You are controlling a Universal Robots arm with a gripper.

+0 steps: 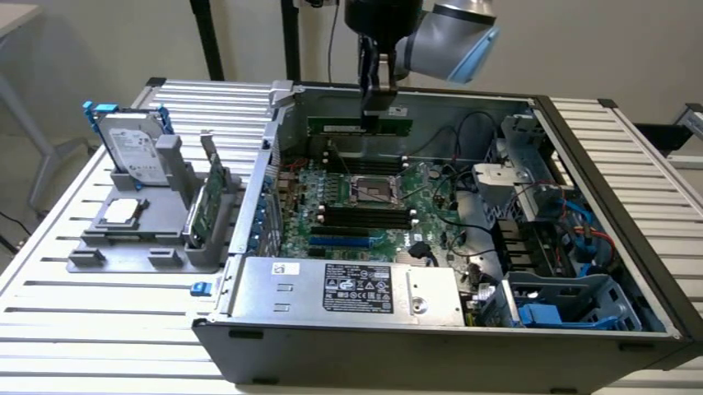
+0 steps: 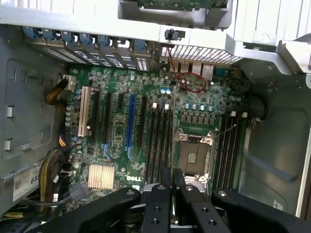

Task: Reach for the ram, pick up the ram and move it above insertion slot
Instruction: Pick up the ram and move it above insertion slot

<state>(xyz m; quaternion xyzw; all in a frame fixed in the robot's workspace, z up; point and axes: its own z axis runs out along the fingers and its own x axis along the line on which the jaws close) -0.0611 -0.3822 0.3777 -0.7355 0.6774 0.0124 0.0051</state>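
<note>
Here, claw (image 1: 377, 105) gripping ram (image 1: 360, 127), above motherboard (image 1: 363, 202), inside computer case (image 1: 439, 329).

A plain, pale wall (image 1: 615, 49) is running across the back of the room, evenly lit and carrying only soft shadows. The table (image 1: 99, 321) is stretching across the foreground, its top made of ribbed, light metal slats that are catching the light. Behind it, dark upright posts (image 1: 206, 37) are rising against the wall. At the exterior view's left, the corner of another pale surface (image 1: 13, 15) is showing.
</note>
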